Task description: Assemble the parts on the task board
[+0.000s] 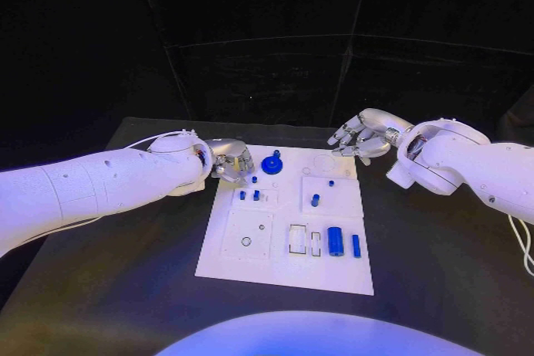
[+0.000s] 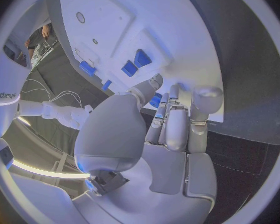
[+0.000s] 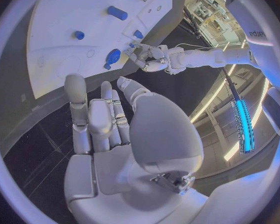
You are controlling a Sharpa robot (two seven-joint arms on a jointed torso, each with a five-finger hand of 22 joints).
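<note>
Risk imo: left hand, fingers bunched w/ nothing visibly held, could knock blue pegs on board; right hand spread, empty

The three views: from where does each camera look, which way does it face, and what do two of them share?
Head view: on the robot's head, facing down at the task board; both arms enter, left hand and right hand.
Left wrist view: behind the left hand, facing the board.
Right wrist view: behind the right hand, facing the board.
Shared: the right wrist view also shows the left hand at the board's edge.
</note>
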